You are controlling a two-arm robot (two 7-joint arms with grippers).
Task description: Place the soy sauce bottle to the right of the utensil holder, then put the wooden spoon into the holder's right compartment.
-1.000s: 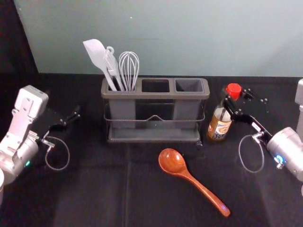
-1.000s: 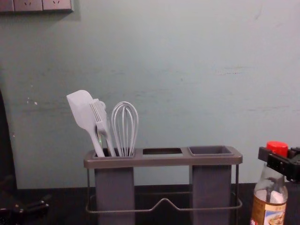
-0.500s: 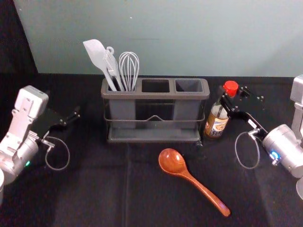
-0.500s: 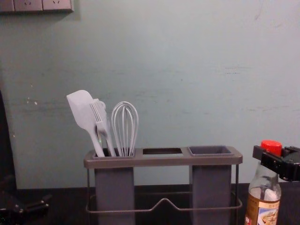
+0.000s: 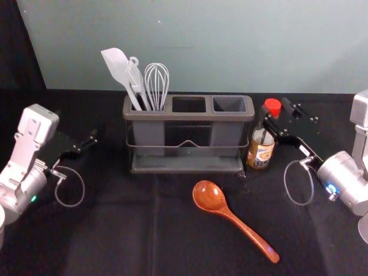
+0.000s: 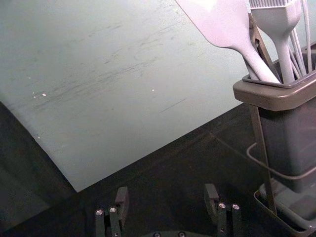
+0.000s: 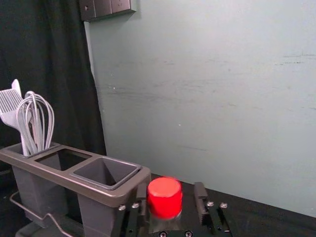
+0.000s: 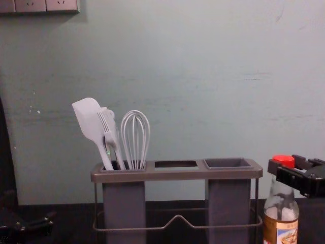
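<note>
The soy sauce bottle (image 5: pixel 261 150) stands upright just right of the utensil holder (image 5: pixel 188 170), its red cap (image 7: pixel 165 197) level with my right gripper (image 5: pixel 276 109). In the right wrist view my right gripper (image 7: pixel 171 191) is open around the bottle's top, with a gap between the cap and one finger. The wooden spoon (image 5: pixel 233 217) lies on the table in front of the holder, bowl towards it. The holder's right compartment (image 5: pixel 230 104) is empty. My left gripper (image 5: pixel 80 133), idle at the left, is open in its wrist view (image 6: pixel 167 191).
A white spatula (image 5: pixel 118 68), a brush and a whisk (image 5: pixel 156 83) stand in the holder's left compartment. Behind the black-covered table rises a pale wall (image 8: pixel 203 76). The holder's wire rail (image 8: pixel 147 229) runs along its front.
My right gripper and the bottle have moved left, nearer the holder, and the bottle has straightened up. The gripper's fingers have since spread, letting the bottle go. The left arm has stayed still.
</note>
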